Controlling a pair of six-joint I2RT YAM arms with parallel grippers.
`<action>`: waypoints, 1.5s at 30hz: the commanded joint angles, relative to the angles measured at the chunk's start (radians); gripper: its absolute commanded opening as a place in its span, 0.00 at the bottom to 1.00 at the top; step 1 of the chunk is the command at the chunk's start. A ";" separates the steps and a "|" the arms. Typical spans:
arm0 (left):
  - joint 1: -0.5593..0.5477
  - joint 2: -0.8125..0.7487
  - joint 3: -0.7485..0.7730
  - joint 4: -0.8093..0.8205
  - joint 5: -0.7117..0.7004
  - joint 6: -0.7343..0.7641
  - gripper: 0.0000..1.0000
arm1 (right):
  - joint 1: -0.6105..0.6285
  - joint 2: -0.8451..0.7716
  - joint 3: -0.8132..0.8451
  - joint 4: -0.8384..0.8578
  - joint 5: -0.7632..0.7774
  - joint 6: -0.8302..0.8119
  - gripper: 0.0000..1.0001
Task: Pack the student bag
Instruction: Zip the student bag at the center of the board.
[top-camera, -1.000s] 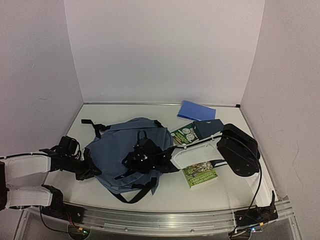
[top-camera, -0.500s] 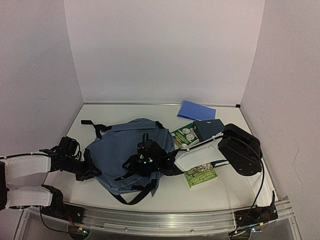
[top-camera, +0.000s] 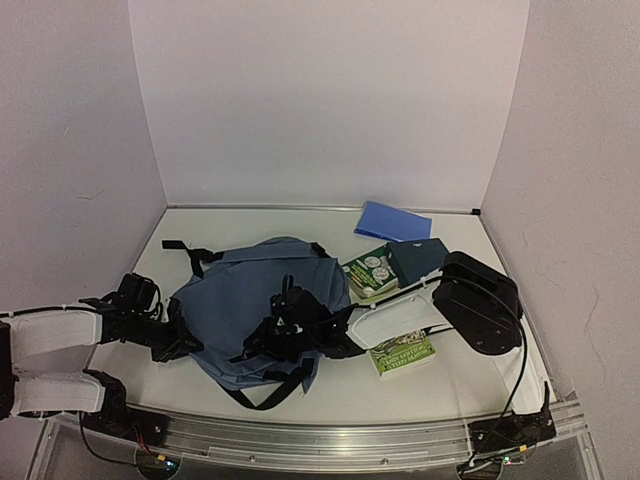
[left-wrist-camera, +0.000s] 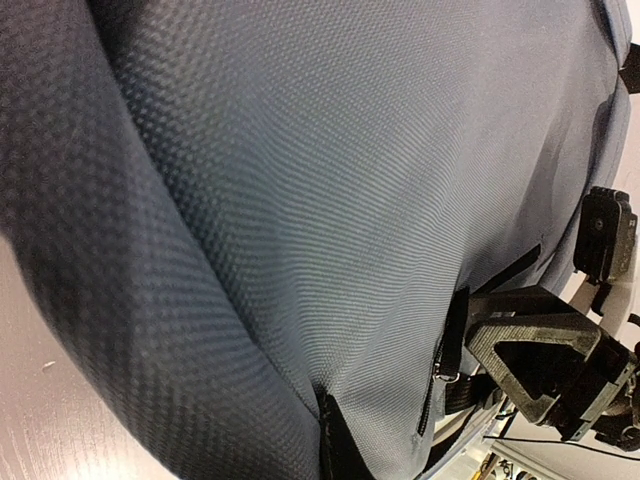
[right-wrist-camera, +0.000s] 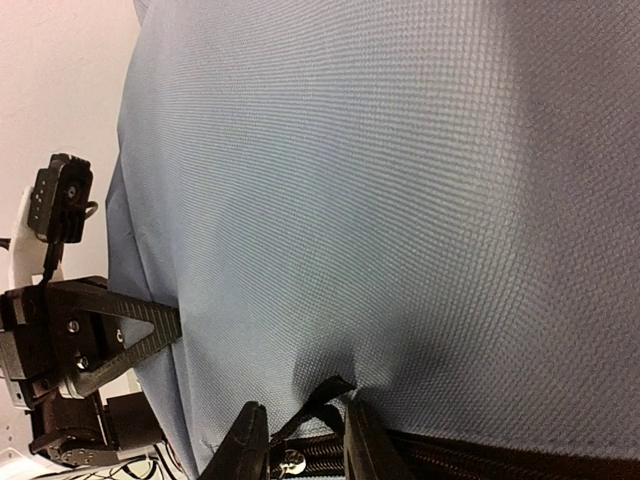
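Observation:
The slate-blue student bag (top-camera: 245, 295) lies flat on the table's left half, its black straps spread out. My left gripper (top-camera: 178, 338) is at the bag's left edge, shut on a fold of its fabric (left-wrist-camera: 300, 330); one dark finger (left-wrist-camera: 340, 450) shows under the crease. My right gripper (top-camera: 268, 342) rests on the bag's near side. In the right wrist view its fingers (right-wrist-camera: 245, 440) stand narrowly apart, still open round the black zipper pull (right-wrist-camera: 322, 400) above the zipper (right-wrist-camera: 450, 465), and the fabric puckers there. Each wrist view shows the other gripper nearby: the left (right-wrist-camera: 90, 340), the right (left-wrist-camera: 540, 360).
A flat blue notebook (top-camera: 392, 220) lies at the back right. A green book (top-camera: 368, 272) and a dark grey-blue book (top-camera: 417, 257) lie right of the bag. Another green book (top-camera: 400, 350) lies under the right arm. A metal rail (top-camera: 330, 435) runs along the near edge.
My right gripper has moved across the bag toward the near edge, its fingers partly closing. The left arm and the books have not moved.

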 joint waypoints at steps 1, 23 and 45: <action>-0.006 0.009 0.006 0.012 0.030 0.018 0.00 | 0.023 0.052 -0.005 -0.050 -0.023 -0.004 0.23; -0.006 0.029 0.008 0.022 0.020 0.013 0.00 | 0.083 0.068 0.164 -0.310 0.153 -0.139 0.22; -0.006 0.039 0.010 0.022 0.009 0.012 0.00 | 0.165 0.199 0.465 -0.674 0.409 -0.328 0.22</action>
